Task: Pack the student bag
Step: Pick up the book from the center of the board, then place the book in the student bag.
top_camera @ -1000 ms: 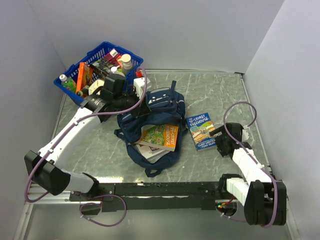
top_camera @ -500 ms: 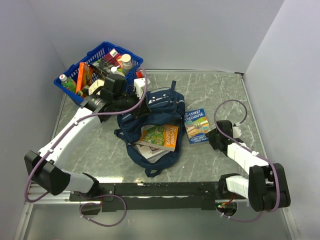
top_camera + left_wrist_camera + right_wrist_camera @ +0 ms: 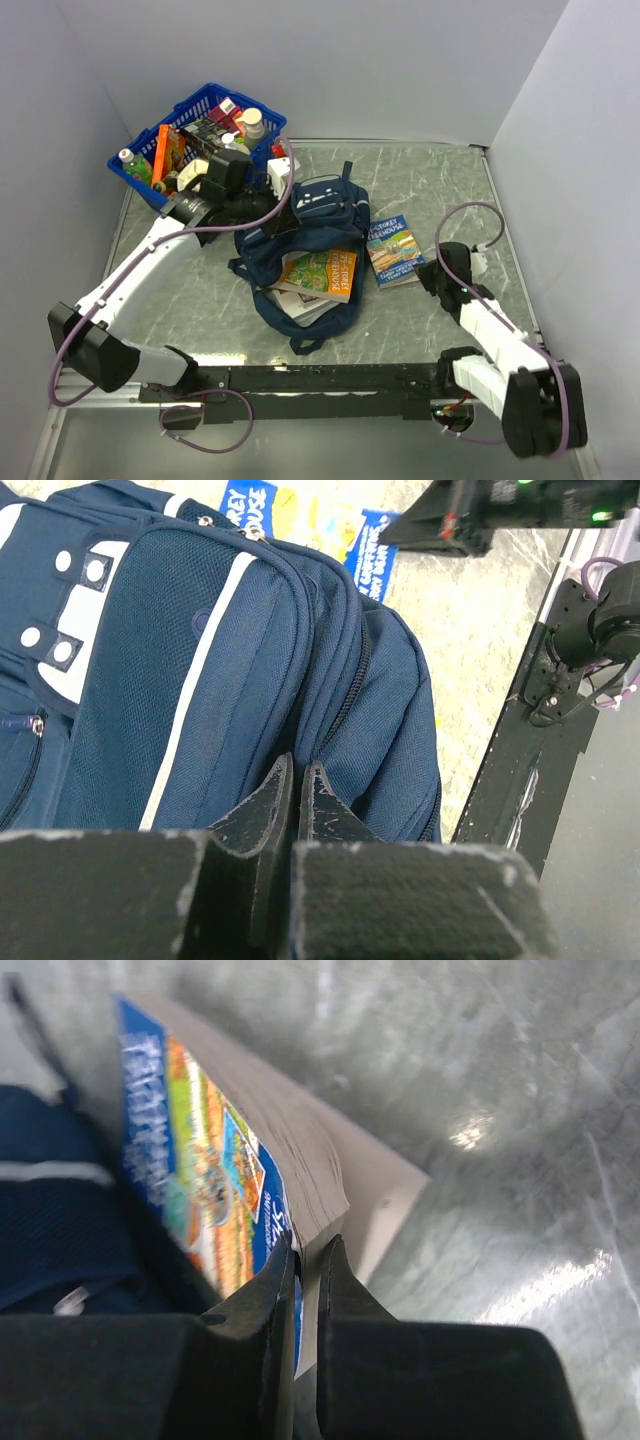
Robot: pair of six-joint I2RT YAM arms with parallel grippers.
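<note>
Marbled grey-green tabletop (image 3: 440,185), pale walls on three sides, black rail along the near edge. Student bag (image 3: 325,212) lying mid-table, mouth gaping toward the arms over an orange-and-green book (image 3: 320,272) stacked on a white book (image 3: 298,305). Blue basket (image 3: 165,118) of supplies in the far-left corner, close behind the left wrist. Left gripper (image 3: 283,213) on the bag's upper left flank; jaw state unreadable from above. Left wrist view only: jaws pressed together, tips against navy fabric beside a zip seam, cloth pinched or not impossible to tell. Right gripper (image 3: 426,272) at the near-right corner of the Treehouse paperback (image 3: 393,250), just right of the bag, narrow strip of table between. Right wrist view only: jaws clamped on that corner, cut page edges and a pale lower sheet in sight, only a pale strip visible from above. Open room: wide bare stretch beyond and right of the paperback up to the far and right walls; bare patch near-left between left forearm and bag. Tight spots: basket against left arm, paperback edge close to bag.
</note>
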